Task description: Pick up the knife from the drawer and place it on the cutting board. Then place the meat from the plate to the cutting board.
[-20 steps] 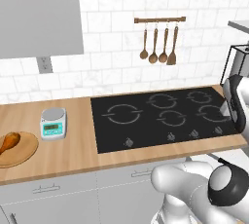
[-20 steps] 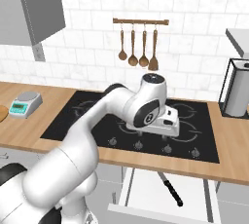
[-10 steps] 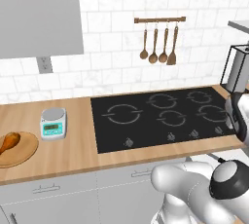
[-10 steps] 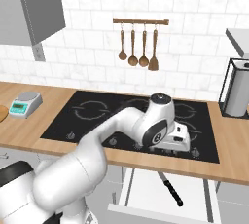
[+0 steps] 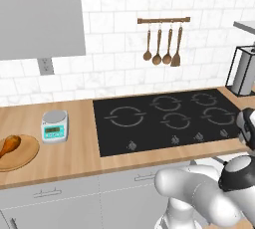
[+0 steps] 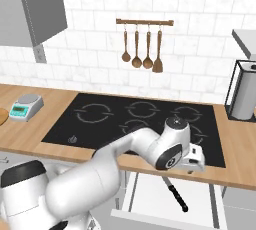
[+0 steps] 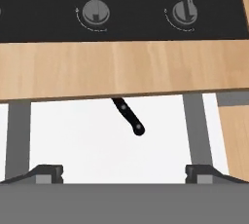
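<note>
Below the counter edge: the open white drawer [image 6: 150,201] holds the long slim knife with a black handle [image 6: 176,197]; it lies flat on the drawer's floor, handle toward the front.
Knife, hand view: the black riveted handle [image 7: 129,116] shows; the blade is hidden under the wooden counter edge [image 7: 121,74].
Claw: the two-finger gripper [image 7: 124,173] is spread wide and holds nothing; it hangs above the drawer, over the knife, and does not touch it.
Meat: the small orange-brown chicken drumstick [image 5: 9,146] lies on the round light tan wooden plate [image 5: 25,156], at the far left of the counter, well apart from the arm.
Change: since half a second ago the white hand has come down from over the black cooktop [image 6: 135,121] to the front edge of the counter; knife, drumstick and plate have not moved.
Materials: smooth light wood counter; glossy black glass cooktop with round knobs [image 7: 95,10]; white tile wall.
Others: a small grey kitchen scale with a green display [image 5: 54,126] stands beside the plate; brown wooden spoons [image 5: 162,49] hang from a rail on the wall.
</note>
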You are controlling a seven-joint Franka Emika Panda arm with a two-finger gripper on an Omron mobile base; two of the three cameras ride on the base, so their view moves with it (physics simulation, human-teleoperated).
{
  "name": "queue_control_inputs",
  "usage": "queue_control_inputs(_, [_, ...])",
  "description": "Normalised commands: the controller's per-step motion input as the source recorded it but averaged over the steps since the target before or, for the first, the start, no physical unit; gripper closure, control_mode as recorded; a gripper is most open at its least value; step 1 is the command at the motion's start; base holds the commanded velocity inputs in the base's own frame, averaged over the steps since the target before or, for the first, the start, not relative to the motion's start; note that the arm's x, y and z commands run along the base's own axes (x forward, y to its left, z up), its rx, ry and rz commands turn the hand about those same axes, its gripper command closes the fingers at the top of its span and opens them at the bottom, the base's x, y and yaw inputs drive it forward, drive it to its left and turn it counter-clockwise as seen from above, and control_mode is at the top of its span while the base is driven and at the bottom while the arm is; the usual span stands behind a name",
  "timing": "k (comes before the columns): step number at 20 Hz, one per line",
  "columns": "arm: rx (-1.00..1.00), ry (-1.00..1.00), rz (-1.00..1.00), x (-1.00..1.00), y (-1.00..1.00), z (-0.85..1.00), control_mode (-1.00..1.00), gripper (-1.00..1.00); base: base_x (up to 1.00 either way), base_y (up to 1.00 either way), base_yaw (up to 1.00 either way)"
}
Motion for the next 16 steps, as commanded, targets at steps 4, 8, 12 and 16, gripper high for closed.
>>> queue_control_inputs(4, [0.00, 0.00, 0.04, -0.11, -0.27, -0.33, -1.00, -1.00, 0.00, 0.00, 0.00])
queue_control_inputs(8, [0.00, 0.00, 0.01, -0.12, -0.25, -0.33, -1.00, -1.00, 0.00, 0.00, 0.00])
queue_control_inputs(12, [0.00, 0.00, 0.00, -0.01, -0.01, -0.32, -1.00, -1.00, 0.00, 0.00, 0.00])
queue_control_inputs(16, [0.06, 0.00, 0.00, 0.00, -0.05, -0.33, -1.00, -1.00, 0.00, 0.00, 0.00])
